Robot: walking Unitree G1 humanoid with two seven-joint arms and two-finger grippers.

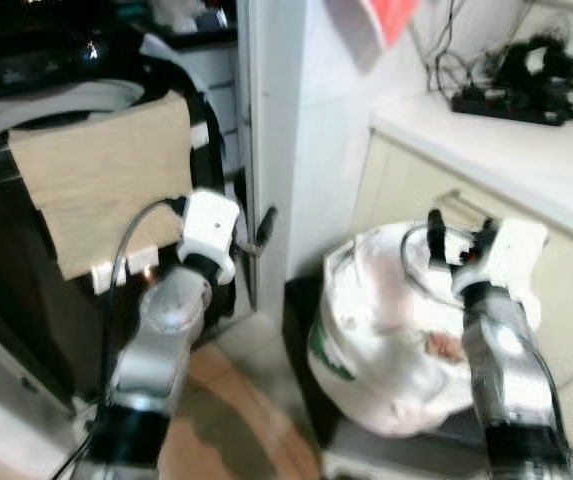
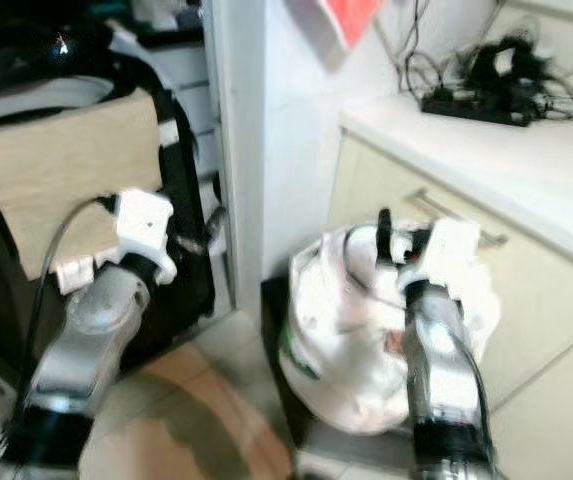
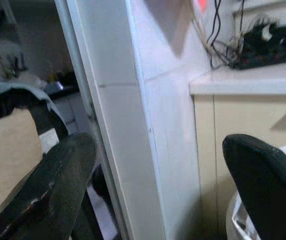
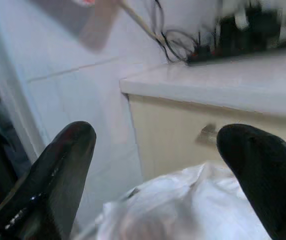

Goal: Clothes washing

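**Down on the floor by the cabinet: one rubbish bin lined with a white plastic bag**

Down low against the cream cabinet front sits the white bag, bulging and crumpled, something pinkish showing through. My guess is it's soft and floppy, thin plastic that'll slip and maybe tear if pinched on a flat side. Best bet looks like the gathered top, where the material bunches up.

The right pincer hovers just over the top of the bag, fingers apart, nothing in them. The left pincer is up by the white door frame, fingers also spread and empty.

Stuff around: a counter above with a tangle of black cables, a drawer handle right behind the bag, and a brown cardboard box on the dark side beyond the frame. Tight corner, so the handle could snag the bag.
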